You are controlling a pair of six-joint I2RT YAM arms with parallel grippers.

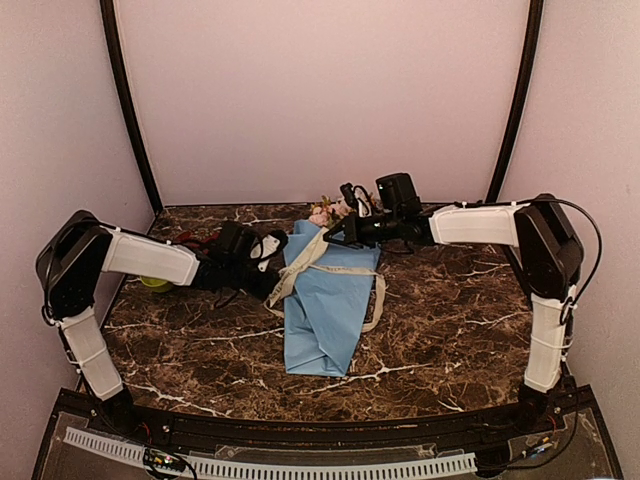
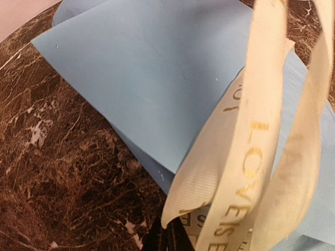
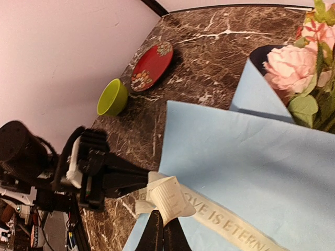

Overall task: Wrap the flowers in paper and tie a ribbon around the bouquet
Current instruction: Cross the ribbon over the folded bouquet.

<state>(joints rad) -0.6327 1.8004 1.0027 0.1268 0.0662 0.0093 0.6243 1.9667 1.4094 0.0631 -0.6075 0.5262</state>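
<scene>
Left claw (image 2: pixel 168 236) and right claw (image 3: pixel 164 230) apparently pinch the ribbon (image 2: pixel 251 157).

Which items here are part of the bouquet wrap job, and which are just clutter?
Job: bunch of pink artificial flowers; light-blue paper sheet wrapped around them; cream-beige flat ribbon with gold lettering.
Lying about: red patterned plate; lime-green bowl.
</scene>
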